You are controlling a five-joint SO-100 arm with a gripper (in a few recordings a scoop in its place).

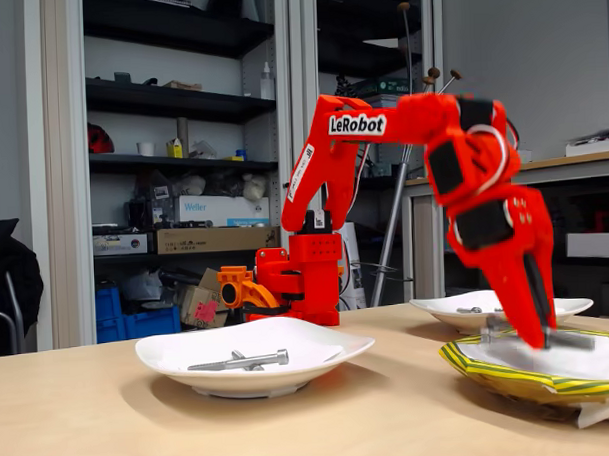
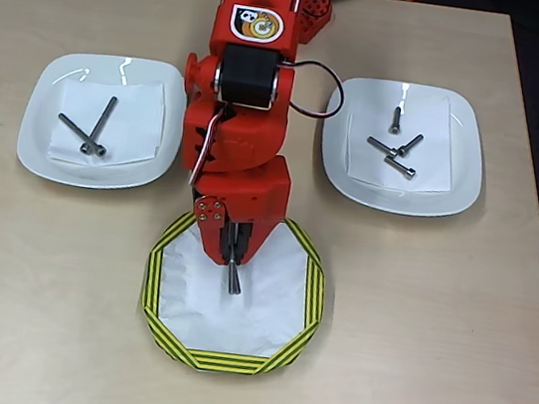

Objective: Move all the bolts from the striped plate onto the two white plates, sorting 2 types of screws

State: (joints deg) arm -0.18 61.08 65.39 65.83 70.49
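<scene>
striped plate (image 1: 520, 373) nearest the fixed camera, one last bolt (image 2: 235, 278) on it | gripper (image 2: 233, 255) pinched that bolt | left white plate (image 2: 38, 134) held two long bolts (image 2: 97, 127), right white plate (image 2: 458, 183) four short bolts (image 2: 395, 151) | judged nearly done, one to sort | overhead view alone showed the counts

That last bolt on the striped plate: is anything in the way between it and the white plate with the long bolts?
Nothing visible blocks it. The bolt sits at the pincer tip over the striped plate. Between there and the left white plate in the overhead view, which holds two long bolts, lies only bare tabletop.
</scene>
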